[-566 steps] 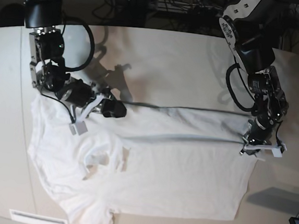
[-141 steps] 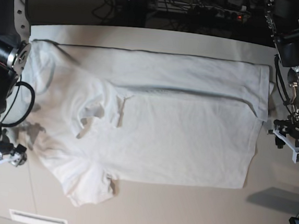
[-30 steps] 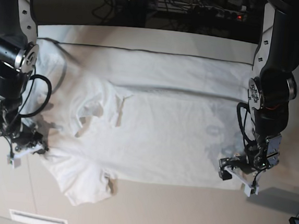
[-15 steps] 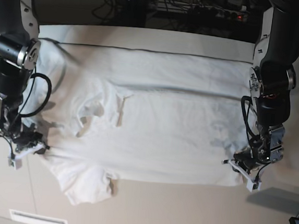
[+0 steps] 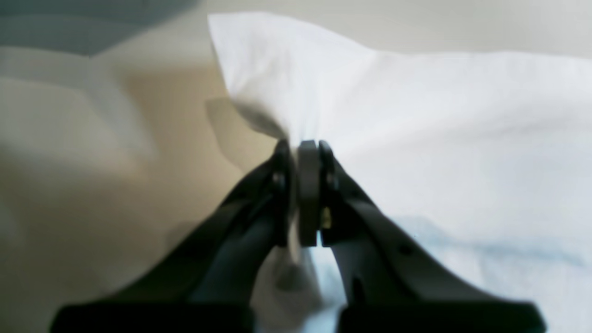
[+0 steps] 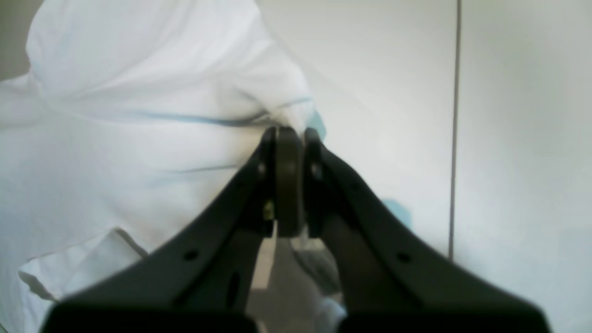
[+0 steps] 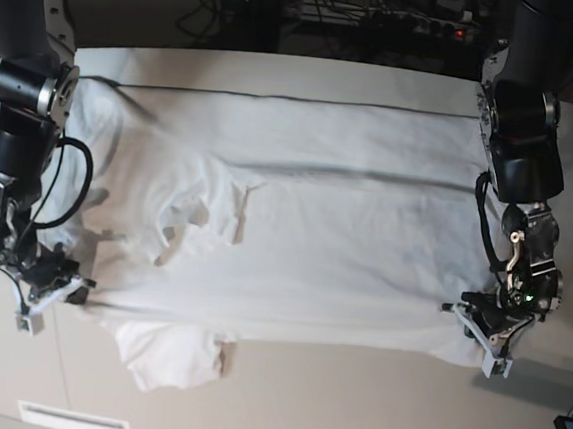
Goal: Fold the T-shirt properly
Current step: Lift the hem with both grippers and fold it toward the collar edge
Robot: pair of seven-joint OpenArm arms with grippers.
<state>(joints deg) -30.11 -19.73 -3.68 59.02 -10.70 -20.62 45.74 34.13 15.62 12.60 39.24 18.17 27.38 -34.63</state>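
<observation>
Already both clamped: left gripper (image 7: 487, 343) & right gripper (image 7: 47, 292) pinched T-shirt (image 7: 315, 237) near edge on surface (image 7: 330, 409). Far strip folded; near fold, sleeves left.

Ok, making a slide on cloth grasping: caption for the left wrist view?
Left gripper shut on a corner of the white T-shirt above the table.

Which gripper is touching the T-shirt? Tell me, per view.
Both touching. Left wrist view: left gripper pinches T-shirt fabric. Right wrist view: right gripper pinches its edge.
</observation>
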